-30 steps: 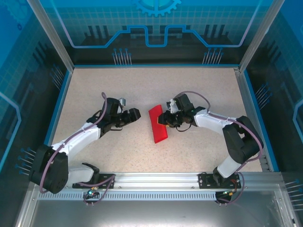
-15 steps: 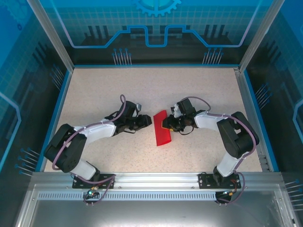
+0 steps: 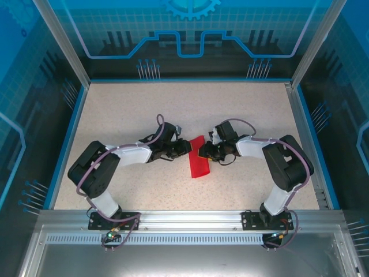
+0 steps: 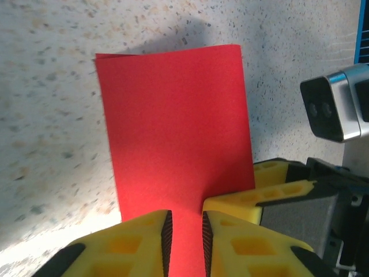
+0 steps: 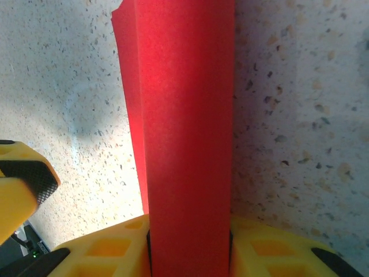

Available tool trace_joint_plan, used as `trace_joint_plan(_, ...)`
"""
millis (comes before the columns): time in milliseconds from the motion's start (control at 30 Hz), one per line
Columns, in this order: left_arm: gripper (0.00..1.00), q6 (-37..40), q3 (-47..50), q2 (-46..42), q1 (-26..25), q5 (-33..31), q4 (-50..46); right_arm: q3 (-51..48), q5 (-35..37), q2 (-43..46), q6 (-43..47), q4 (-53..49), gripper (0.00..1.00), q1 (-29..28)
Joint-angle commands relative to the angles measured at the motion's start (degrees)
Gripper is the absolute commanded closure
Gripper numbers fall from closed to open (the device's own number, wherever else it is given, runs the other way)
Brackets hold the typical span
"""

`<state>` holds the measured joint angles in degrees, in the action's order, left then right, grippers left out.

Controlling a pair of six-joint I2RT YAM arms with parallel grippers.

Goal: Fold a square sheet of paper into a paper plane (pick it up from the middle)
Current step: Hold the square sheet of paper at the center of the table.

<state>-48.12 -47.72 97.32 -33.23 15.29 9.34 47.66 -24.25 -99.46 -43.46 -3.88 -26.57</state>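
Note:
The square sheet of paper (image 3: 197, 164) is folded into a long bright red strip lying on the speckled table (image 3: 127, 109) between my two grippers. My right gripper (image 3: 203, 153) is shut on it from the right; in the right wrist view the red paper (image 5: 184, 115) fills the gap between the yellow jaws (image 5: 189, 234). My left gripper (image 3: 187, 146) has reached the strip's upper left edge. In the left wrist view its jaws (image 4: 184, 218) stand a narrow gap apart over the red paper (image 4: 173, 127), with paper showing between the pads. A right finger (image 4: 259, 196) lies on the paper beside them.
Blue rails and transparent walls (image 3: 78, 115) ring the table. The right wrist's camera housing (image 4: 331, 109) sits close to my left fingers. One left finger (image 5: 20, 184) shows at the edge of the right wrist view. Both arms meet at the table's centre.
My left arm has swung right across the table to the paper and its jaws have narrowed a lot. The right gripper kept its hold and drew the strip slightly nearer.

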Motion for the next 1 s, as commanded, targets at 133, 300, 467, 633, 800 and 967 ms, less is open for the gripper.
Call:
trace_joint_plan(133, 0.88, 0.7, -4.7, 5.9, -1.6, -1.2, 0.3, -0.9, 1.4, -0.6, 1.2, -2.1, 0.66, 0.7)
trace_joint_plan(300, 0.92, 0.9, -6.3, 8.5, -1.6, -2.9, -2.9, -1.1, 1.9, 0.2, 1.5, -2.7, 0.66, 0.7)
trace_joint_plan(467, 0.94, 0.0, -6.3, 10.3, -1.6, -3.6, -2.8, -1.2, 1.6, 0.4, 1.5, -2.9, 0.66, 0.7)
trace_joint_plan(633, 0.95, 0.4, -7.4, 11.1, -1.6, -3.9, -5.5, -1.0, 1.6, 0.7, 1.3, -3.3, 0.66, 0.6)
trace_joint_plan(800, 0.96, 1.3, -8.6, 11.9, -1.6, -4.4, -9.3, -0.6, 1.6, 2.6, 1.6, -5.2, 0.61, 0.7)
trace_joint_plan(967, 0.97, 2.1, -8.8, 11.9, -1.6, -4.5, -10.6, 1.0, 3.7, 7.4, 4.7, -11.5, 0.48, 1.1)
